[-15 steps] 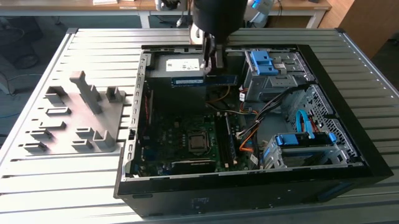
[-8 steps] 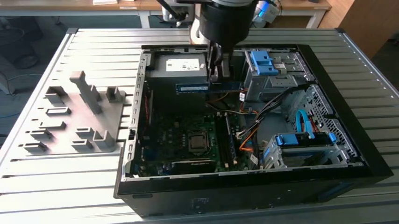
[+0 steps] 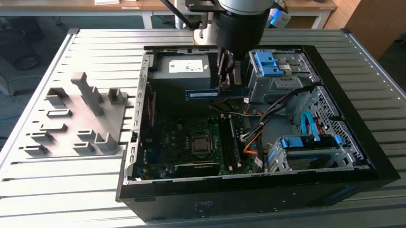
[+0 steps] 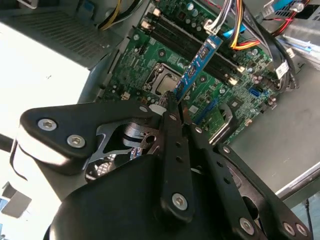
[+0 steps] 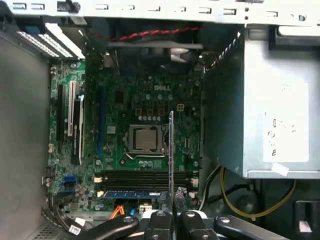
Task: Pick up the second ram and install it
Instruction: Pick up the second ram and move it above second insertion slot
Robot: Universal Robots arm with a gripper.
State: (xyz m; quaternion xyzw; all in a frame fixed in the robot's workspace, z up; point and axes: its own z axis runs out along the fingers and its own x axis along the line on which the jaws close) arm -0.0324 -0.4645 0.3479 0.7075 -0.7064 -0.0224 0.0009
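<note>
Gripper [image 4: 176, 102] clamps second ram [image 4: 200, 60] above motherboard [image 5: 125, 100].

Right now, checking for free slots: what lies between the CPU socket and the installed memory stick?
Empty black memory slots, in the first wrist view.

One computer case [image 3: 254, 190], one motherboard [image 5: 115, 100], two rams: second ram [image 3: 203, 95], seated ram [image 5: 132, 193], one holder block [image 3: 70, 123].
</note>
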